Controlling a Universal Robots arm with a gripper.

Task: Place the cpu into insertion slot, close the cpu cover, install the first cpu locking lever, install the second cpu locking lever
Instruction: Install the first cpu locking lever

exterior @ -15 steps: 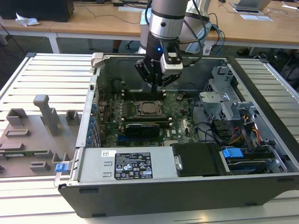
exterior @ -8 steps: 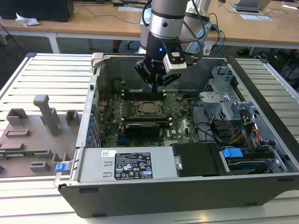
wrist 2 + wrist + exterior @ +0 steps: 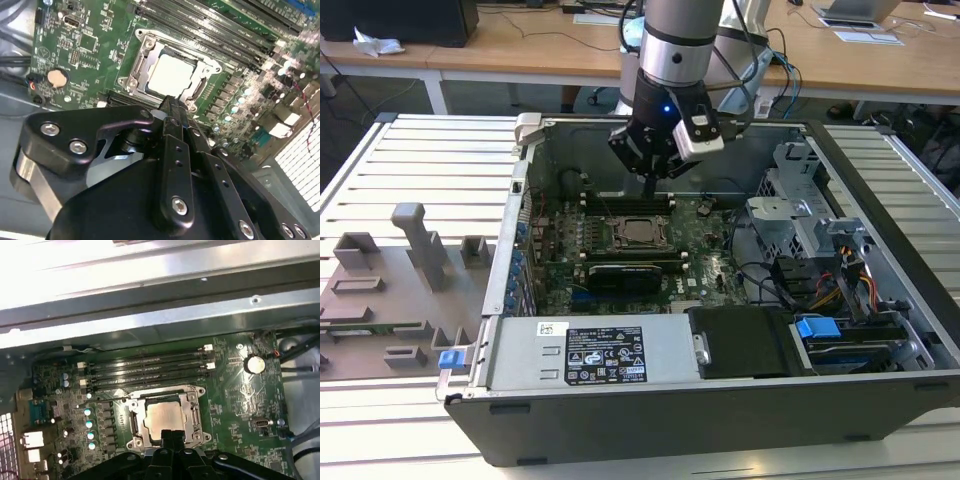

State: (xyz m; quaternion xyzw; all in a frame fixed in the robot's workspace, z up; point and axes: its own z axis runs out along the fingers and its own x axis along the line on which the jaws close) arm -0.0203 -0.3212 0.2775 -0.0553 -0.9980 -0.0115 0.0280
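The cpu (image 3: 164, 417) lies in the insertion slot (image 3: 132, 424), cpu cover (image 3: 165, 392) flat around it. The claw (image 3: 170, 436) hovers just above, pinched together and empty — likely for narrow pushing.

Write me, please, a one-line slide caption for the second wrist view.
Closed gripper poised near the silvery chip seated in its socket on the green motherboard.

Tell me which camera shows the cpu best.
The second wrist view: the cpu appears largest there, its top bright and almost fully visible. The first wrist view shows it smaller; the exterior view shows a tiny grey square.
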